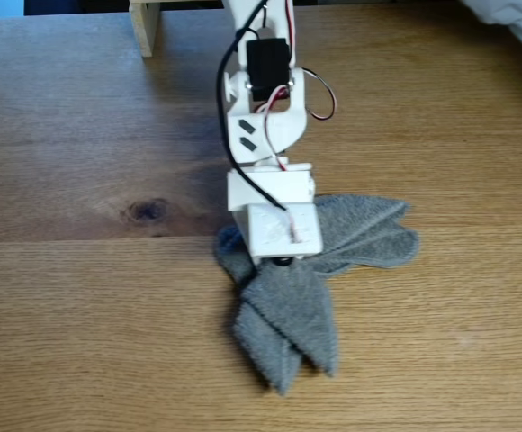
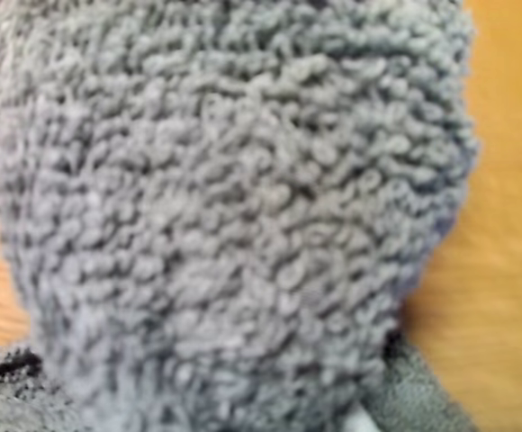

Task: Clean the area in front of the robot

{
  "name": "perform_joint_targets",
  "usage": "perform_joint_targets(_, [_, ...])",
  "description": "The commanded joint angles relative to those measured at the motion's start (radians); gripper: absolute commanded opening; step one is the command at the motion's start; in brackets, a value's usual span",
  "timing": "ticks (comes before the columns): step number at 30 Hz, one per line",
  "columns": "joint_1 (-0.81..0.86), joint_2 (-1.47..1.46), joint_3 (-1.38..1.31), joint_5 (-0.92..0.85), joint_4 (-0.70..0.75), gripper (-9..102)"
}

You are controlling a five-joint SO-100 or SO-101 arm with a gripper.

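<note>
In the fixed view the white arm (image 1: pixel 263 99) reaches down from the top edge to the middle of the wooden tabletop (image 1: pixel 81 324), black servo block high on it, black and red wires looping down its side. Its flat white gripper (image 1: pixel 283 256) plate presses straight onto a grey terry cloth (image 1: pixel 288 306), which lies crumpled beneath it with one folded lobe spread to the right and another pointing toward the bottom edge. The fingers are hidden under the plate, so I cannot tell whether they are wide, narrow, or pinching the cloth. A dark knot (image 1: pixel 147 211) marks the wood left of the gripper, and a pale wooden post (image 1: pixel 144 25) stands at the top edge. In the wrist view the looped pile (blurred, very close) covers nearly everything, with strips of wood at both sides
</note>
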Motion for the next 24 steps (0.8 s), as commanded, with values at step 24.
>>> perform_joint_targets(24, [-0.321, 0.005, -0.002, -0.158, -0.305, 0])
